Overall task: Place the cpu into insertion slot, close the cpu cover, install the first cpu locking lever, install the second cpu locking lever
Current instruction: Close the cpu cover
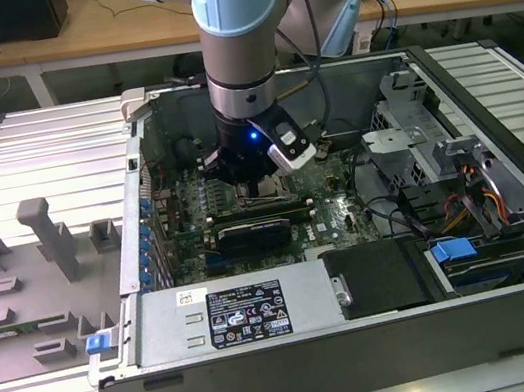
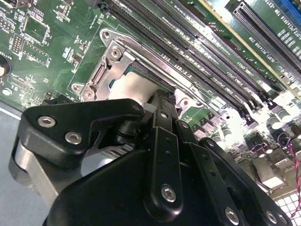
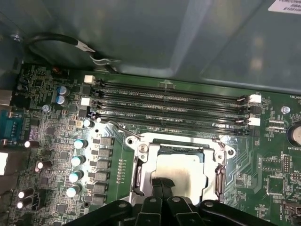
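The cpu [image 3: 181, 170], a dull silver square, lies in the insertion slot [image 3: 141, 181] on the green motherboard. The silver cpu cover [image 3: 221, 175] lies down around it, its window showing the chip's top. A thin wire locking lever [image 3: 123, 128] sticks out from one socket corner toward the memory slots. My gripper [image 3: 162, 186] is shut, its black fingertips together and down on the edge of the cpu top, with nothing between them. In the second wrist view the gripper [image 2: 157, 101] hangs over the cpu [image 2: 129, 87] and cover [image 2: 110, 52]. In the exterior view the gripper [image 1: 258, 184] reaches down into the open case.
Long black memory slots [image 3: 174, 106] run right beside the socket. Capacitors [image 3: 77, 160] stand in a row on another side. A long black card [image 1: 263, 228] lies in front of the socket. Drive bays and cables [image 1: 466, 201] fill the exterior view's right; grey fixtures [image 1: 46, 239] stand outside at its left.
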Robot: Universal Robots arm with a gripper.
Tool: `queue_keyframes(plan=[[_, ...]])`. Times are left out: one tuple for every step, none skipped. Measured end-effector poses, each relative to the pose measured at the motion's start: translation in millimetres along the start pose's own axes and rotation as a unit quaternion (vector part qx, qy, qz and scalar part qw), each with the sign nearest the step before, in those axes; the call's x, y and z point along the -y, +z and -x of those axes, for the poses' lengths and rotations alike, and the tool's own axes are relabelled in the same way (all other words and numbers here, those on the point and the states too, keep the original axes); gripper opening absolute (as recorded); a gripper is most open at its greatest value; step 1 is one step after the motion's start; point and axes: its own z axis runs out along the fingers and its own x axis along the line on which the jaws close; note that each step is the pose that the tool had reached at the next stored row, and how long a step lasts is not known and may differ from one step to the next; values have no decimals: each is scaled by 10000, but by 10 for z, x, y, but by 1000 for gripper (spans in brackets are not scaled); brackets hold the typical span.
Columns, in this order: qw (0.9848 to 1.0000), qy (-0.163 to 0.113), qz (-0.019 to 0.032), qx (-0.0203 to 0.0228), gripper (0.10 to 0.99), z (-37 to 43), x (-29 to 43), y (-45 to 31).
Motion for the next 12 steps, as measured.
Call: queue_keyframes(plan=[[10000,0,16,2,106,0,0,1],[10000,1,35,4,106,1,0,3],[10000,1,52,6,106,1,0,4],[10000,2,74,9,106,2,0,5],[10000,2,76,9,106,2,0,5],[10000,1,78,9,106,3,-1,5],[10000,-1,82,9,106,4,-2,5],[9999,-14,102,10,106,9,-4,6],[9999,-23,116,12,106,12,-6,6],[9999,-34,132,14,106,15,-9,6],[9999,-44,145,16,106,17,-15,7],[9999,-48,148,16,106,19,-26,8]])
